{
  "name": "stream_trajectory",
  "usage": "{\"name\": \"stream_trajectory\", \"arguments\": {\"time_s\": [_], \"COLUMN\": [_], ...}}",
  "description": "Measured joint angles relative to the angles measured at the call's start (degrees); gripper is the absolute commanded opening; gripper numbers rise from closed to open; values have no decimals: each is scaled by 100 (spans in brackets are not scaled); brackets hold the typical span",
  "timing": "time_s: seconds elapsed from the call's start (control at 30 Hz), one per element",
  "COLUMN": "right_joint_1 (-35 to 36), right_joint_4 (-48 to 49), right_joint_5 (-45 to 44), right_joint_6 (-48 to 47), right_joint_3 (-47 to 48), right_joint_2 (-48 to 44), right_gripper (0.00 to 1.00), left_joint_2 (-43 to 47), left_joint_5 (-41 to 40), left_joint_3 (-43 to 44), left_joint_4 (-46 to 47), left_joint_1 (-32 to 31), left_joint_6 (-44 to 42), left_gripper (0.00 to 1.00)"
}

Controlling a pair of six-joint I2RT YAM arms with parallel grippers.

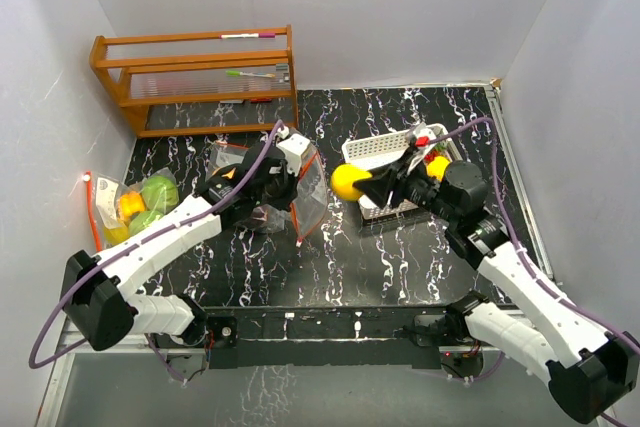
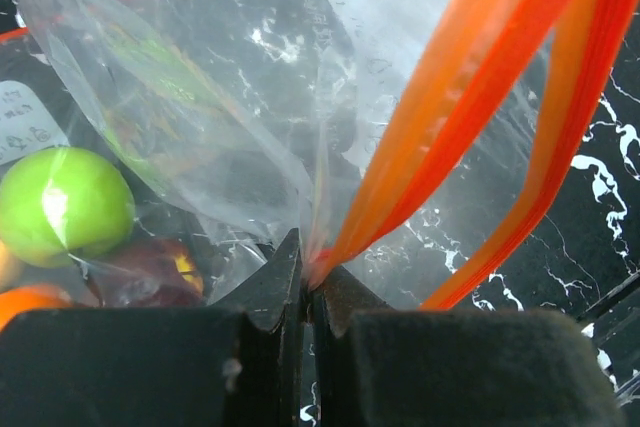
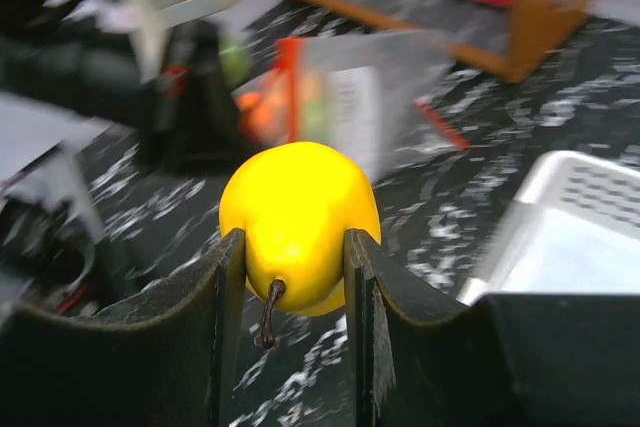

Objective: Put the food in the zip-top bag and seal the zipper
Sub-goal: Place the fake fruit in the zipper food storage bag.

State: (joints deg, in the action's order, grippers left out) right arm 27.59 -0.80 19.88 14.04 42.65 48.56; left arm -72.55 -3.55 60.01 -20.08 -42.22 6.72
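Left claw: the left gripper (image 2: pixel 310 282) is narrow, pinched shut on the film of the zip-top bag (image 1: pixel 314 190) right at its orange zipper strip (image 2: pixel 480 117), and holds that edge up off the table.
Right claw: the right gripper (image 3: pixel 295 247) is clamped on the yellow fruit (image 3: pixel 298 217), one finger on each flank, with the stem end toward the wrist.
Food: the yellow fruit hangs at 3 o'clock of the bag, between it and the white basket (image 1: pixel 375 150). A red piece (image 1: pixel 423 139) lies in the basket.
Mouth: how wide the bag gapes cannot be told.
Risk, entry: one pinch point probably leaves the mouth slack, so the fruit could strike the zipper strip and shove the bag aside.
Risk, grip: the fruit is glossy and round, and a knock on the rim may squirt it out onto the table.
Risk, arms: the wrists are near each other, so a careless reach could bump them.
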Motion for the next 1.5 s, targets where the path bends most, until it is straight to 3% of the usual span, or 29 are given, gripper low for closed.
{"name": "stream_trajectory", "arguments": {"time_s": [0.23, 0.5, 0.97, 1.17, 1.3, 1.4, 1.5], "right_joint_1": [129, 726, 931, 944, 970, 1123, 1427], "right_joint_4": [1115, 2256, 2288, 2358, 2417, 2422, 2319], "right_joint_5": [2065, 2546, -37, -1318, -1709, -1814, -1856], "right_joint_6": [518, 907, 730, 697, 684, 625, 529], "right_joint_3": [-796, -881, -879, -706, -345, 28, 348], "right_joint_2": [201, 835, 1672, 1910, 2232, 2516, 2673], "right_gripper": [15, 15, 14, 15, 16, 28, 51], "left_joint_2": [-205, -210, 79, 321, 323, 304, 247], "left_joint_5": [289, 507, 920, 1449, 1759, 1847, 1858], "left_joint_3": [4, 107, 225, 205, 92, 81, 101], "left_joint_4": [28, 74, -98, -131, -48, 31, 120], "left_joint_1": [17, 17, 122, 76, 79, 76, 79], "left_joint_6": [96, 164, 402, 614, 754, 802, 789], "left_gripper": [0, 0, 0, 0, 0, 0, 0]}}
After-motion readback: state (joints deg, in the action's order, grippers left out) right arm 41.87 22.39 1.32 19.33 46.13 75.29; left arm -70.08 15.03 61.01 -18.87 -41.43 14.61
